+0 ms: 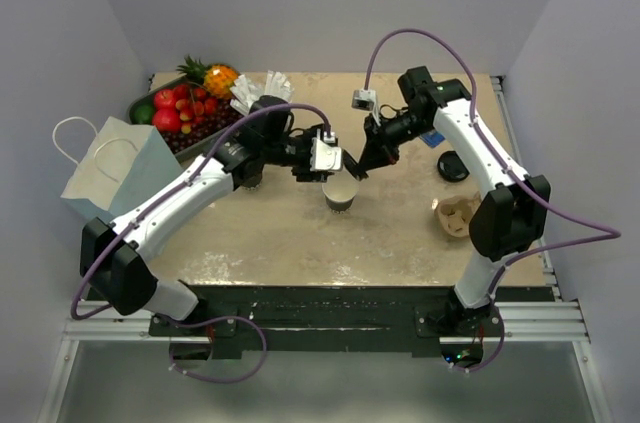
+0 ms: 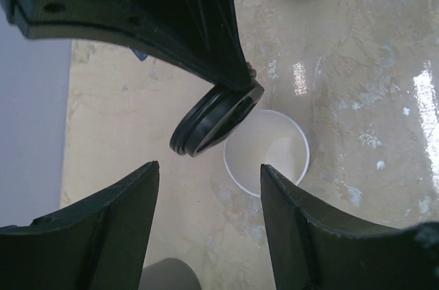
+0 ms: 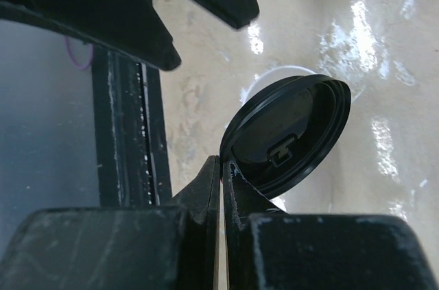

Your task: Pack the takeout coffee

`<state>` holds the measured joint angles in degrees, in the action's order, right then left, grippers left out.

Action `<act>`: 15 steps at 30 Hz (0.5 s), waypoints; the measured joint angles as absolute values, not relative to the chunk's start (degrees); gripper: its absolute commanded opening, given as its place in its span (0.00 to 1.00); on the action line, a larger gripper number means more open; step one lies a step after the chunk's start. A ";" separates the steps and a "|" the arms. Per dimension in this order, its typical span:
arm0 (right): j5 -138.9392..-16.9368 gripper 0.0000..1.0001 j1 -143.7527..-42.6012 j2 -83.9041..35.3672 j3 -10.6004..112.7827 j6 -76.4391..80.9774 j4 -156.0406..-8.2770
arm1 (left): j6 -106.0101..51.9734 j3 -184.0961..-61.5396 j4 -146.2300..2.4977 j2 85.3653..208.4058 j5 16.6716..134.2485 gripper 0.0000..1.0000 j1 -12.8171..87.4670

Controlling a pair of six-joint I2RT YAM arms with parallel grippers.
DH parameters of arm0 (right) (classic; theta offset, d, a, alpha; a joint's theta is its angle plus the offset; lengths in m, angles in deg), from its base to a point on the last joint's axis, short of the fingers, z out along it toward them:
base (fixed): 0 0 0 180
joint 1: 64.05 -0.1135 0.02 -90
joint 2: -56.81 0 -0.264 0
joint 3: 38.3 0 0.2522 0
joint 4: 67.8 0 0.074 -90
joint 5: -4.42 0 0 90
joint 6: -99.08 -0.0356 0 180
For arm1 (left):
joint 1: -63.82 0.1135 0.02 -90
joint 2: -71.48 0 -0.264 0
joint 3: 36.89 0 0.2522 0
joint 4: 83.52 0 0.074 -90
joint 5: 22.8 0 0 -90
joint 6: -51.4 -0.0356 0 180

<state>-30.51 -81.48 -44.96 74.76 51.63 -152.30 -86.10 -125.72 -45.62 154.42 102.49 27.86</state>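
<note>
Above the cup (image 1: pixel 341 195), the right arm (image 1: pixel 462 128) extends, jaws pinching the lid (image 3: pixel 291 132).

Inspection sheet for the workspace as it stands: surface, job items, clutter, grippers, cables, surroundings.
Surface: beige marble-pattern tabletop, glossy, no spill seen.
Job's things: small dark brown paper cup upright mid-table, uncovered; round black plastic lid tilted near its rim.
Clutter: tray of fruit, pale paper bag, second black lid, cream pulp cup carrier.
Grippers: left gripper open, empty, beside the cup; right gripper shut on the lid's edge.
Cables: purple cables loop off both arms, clear of the cup.
Surroundings: grey walls; nothing else seen.
</note>
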 measured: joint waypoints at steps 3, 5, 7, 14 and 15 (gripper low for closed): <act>-28.74 0.00 -82.38 -44.99 74.76 51.21 -153.11 | -89.03 -125.37 -46.19 154.42 102.18 0.65 26.33; -27.73 0.00 -82.99 -44.99 74.79 51.08 -153.59 | -90.19 -124.73 -46.56 154.42 101.59 0.65 25.67; -27.41 0.00 -83.62 -44.99 74.79 51.10 -154.01 | -90.98 -124.08 -46.67 154.50 101.09 0.65 25.13; -27.60 0.00 -85.04 -44.99 75.11 51.72 -155.47 | -94.98 -123.88 -46.91 155.84 99.89 0.62 24.67; -27.60 0.00 -85.09 -44.99 75.24 52.02 -155.71 | -95.46 -123.88 -46.91 156.03 99.75 0.62 24.67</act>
